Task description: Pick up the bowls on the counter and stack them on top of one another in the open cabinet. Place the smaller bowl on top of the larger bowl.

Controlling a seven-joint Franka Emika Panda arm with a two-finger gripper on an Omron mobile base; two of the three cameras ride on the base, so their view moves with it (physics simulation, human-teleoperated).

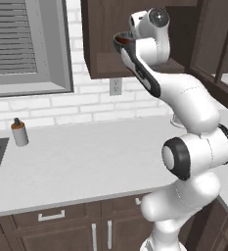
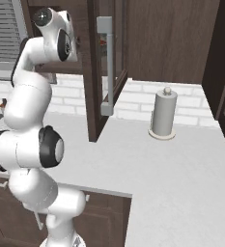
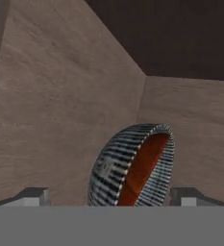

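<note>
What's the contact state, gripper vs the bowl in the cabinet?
Apart. Hand view: the bowl sits between the open gripper fingertips, with bare cabinet wood showing on either side.

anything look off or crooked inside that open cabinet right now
No: the bowl in the open cabinet stands upright, its reddish inside facing up, between the open pincer tips. It is sitting flat on the shelf.

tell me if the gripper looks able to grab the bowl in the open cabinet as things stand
Probably yes. In the hand view the open gripper sits right at the bowl inside the open cabinet, a finger on each side, nothing between. The bowl stands upright, but a clean grip is uncertain.
</note>
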